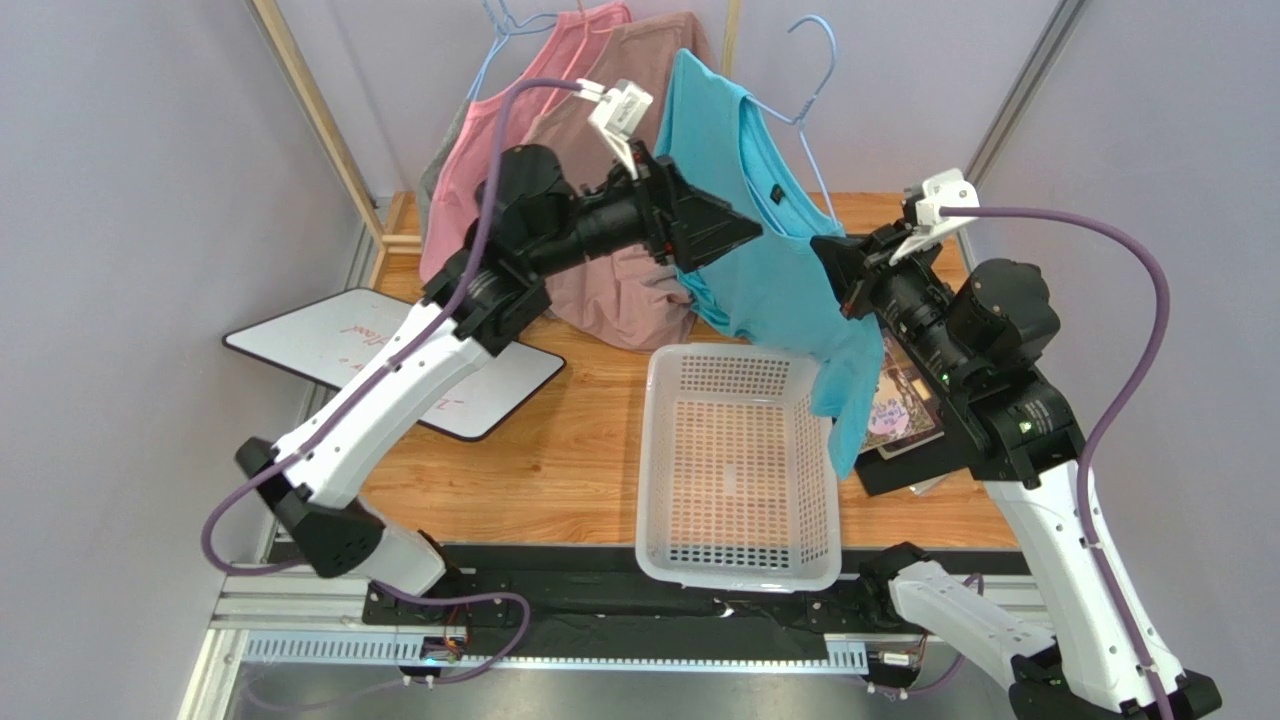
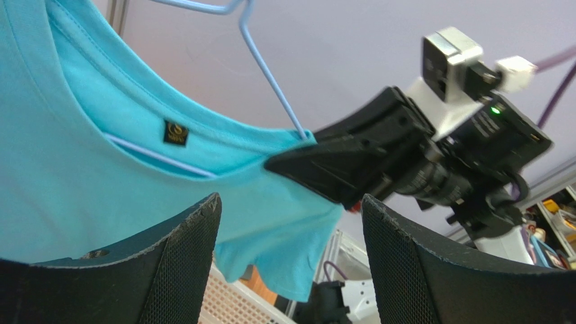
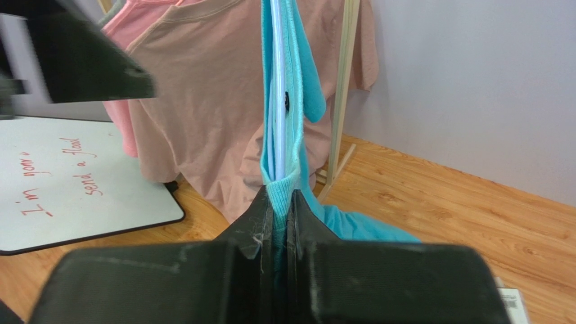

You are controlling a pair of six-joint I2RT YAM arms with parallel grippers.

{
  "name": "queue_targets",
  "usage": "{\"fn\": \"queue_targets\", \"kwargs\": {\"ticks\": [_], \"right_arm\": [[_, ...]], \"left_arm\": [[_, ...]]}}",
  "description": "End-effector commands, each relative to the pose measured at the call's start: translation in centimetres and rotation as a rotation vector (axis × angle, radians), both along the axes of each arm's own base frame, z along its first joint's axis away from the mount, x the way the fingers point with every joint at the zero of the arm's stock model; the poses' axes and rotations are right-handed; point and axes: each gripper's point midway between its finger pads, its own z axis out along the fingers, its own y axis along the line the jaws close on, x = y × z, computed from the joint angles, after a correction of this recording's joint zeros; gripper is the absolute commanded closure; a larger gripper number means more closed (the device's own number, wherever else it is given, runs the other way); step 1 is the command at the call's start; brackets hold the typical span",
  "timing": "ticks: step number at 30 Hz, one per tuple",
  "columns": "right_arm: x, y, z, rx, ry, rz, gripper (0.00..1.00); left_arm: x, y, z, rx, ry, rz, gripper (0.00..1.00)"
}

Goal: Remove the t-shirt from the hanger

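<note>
At the hanger (image 2: 269, 74) end, I am clamping the t-shirt (image 1: 759, 278) in the right gripper (image 3: 278, 202), left gripper (image 2: 291, 202) gaping empty; pulling may be dragging trapped wire.

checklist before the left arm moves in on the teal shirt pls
1. Grip: right gripper shut on the t-shirt at its shoulder: ok.
2. Opening: left gripper stands wide: ok.
3. Release: hanger out of the neck: not ok, its wire runs inside the collar.
4. Pinch: hanger wire free of the right grip: cannot tell; wire and cloth enter the jaws together.
5. Drop spot: basket below the hanging hem: ok.
6. Clearance: brownish shirt away from the left arm: cannot tell; it hangs close behind.
</note>
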Motion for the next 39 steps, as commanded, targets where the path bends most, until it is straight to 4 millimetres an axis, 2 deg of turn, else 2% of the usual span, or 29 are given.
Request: {"fn": "queue_targets", "kwargs": {"ticks": [1, 2, 4, 5, 8, 10, 14, 17, 18, 20, 21, 22, 23, 24, 25, 26, 27, 29, 31, 32, 34, 39], "right_arm": [[-1.3, 0.8, 1.6, 0.09, -0.042, 0.057, 1.0], [-1.3, 0.9, 1.3, 0.091, -0.034, 0.066, 1.0], [-1.6, 0.8, 0.9, 0.092, -0.029, 0.068, 1.0], [-1.5, 0.8, 0.3, 0.085, -0.017, 0.064, 1.0], [-1.6, 0.7, -0.6, 0.075, -0.002, 0.06, 1.0], [-2.1, 0.6, -0.4, 0.093, -0.007, 0.063, 1.0], [-3.0, 1.1, -0.5, 0.119, 0.002, 0.106, 1.0], [-3.4, 1.3, -1.1, 0.136, 0.027, 0.119, 1.0], [-3.5, 1.2, -1.7, 0.133, 0.047, 0.117, 1.0], [-3.6, 1.0, -2.2, 0.134, 0.065, 0.104, 1.0], [-3.9, 0.8, -2.6, 0.134, 0.079, 0.095, 1.0], [-3.9, 0.5, -2.9, 0.138, 0.093, 0.081, 0.97], [-3.9, 0.3, -3.1, 0.146, 0.109, 0.067, 0.91], [-4.3, -0.1, -4.0, 0.166, 0.164, 0.041, 0.67], [-4.4, -0.9, -4.4, 0.185, 0.189, -0.007, 0.54], [-4.8, -1.3, -5.6, 0.184, 0.24, -0.027, 0.41], [-5.8, -1.6, -5.5, 0.207, 0.241, -0.028, 0.24], [-6.8, -1.4, -7.1, 0.196, 0.276, 0.001, 0.18], [-8.0, -1.8, -7.5, 0.197, 0.263, 0.011, 0.16], [-8.2, -1.9, -8.6, 0.191, 0.279, 0.002, 0.15], [-8.8, -2.3, -8.9, 0.194, 0.26, -0.001, 0.15], [-8.7, -3.1, -10.5, 0.201, 0.251, -0.045, 0.18]], "left_arm": [[2.1, -3.0, 2.0, -0.088, -0.04, -0.017, 0.2], [2.0, -3.4, 3.1, -0.104, -0.056, -0.028, 0.2], [2.7, -4.9, 2.5, -0.102, -0.039, -0.039, 0.2], [2.3, -5.4, 3.1, -0.113, -0.047, -0.056, 0.2], [2.6, -6.8, 3.3, -0.128, -0.058, -0.039, 0.18], [3.4, -7.7, 1.9, -0.101, -0.022, -0.03, 0.18], [4.3, -8.7, 0.8, -0.101, 0.017, -0.027, 0.2], [4.5, -9.1, 0.9, -0.126, 0.026, -0.031, 0.35], [4.5, -9.2, 1.0, -0.132, 0.033, -0.033, 0.48], [4.6, -9.2, 1.4, -0.145, 0.026, -0.03, 0.67], [4.8, -9.2, 1.4, -0.145, 0.028, -0.023, 0.85], [4.9, -9.1, 1.4, -0.144, 0.03, -0.014, 0.93], [5.4, -8.9, 1.5, -0.149, 0.034, 0.013, 1.0], [5.4, -8.7, 1.8, -0.157, 0.037, 0.021, 1.0], [5.5, -8.6, 2.1, -0.164, 0.036, 0.031, 1.0], [5.7, -8.5, 2.3, -0.174, 0.041, 0.047, 1.0], [5.8, -8.2, 2.6, -0.185, 0.05, 0.054, 1.0], [5.8, -8.1, 3.2, -0.203, 0.053, 0.064, 1.0], [5.7, -7.9, 3.8, -0.221, 0.055, 0.063, 1.0], [5.6, -7.9, 4.0, -0.227, 0.063, 0.056, 1.0], [5.3, -7.8, 4.5, -0.238, 0.06, 0.05, 1.0], [4.3, -7.1, 5.7, -0.261, 0.067, 0.024, 1.0]]}}
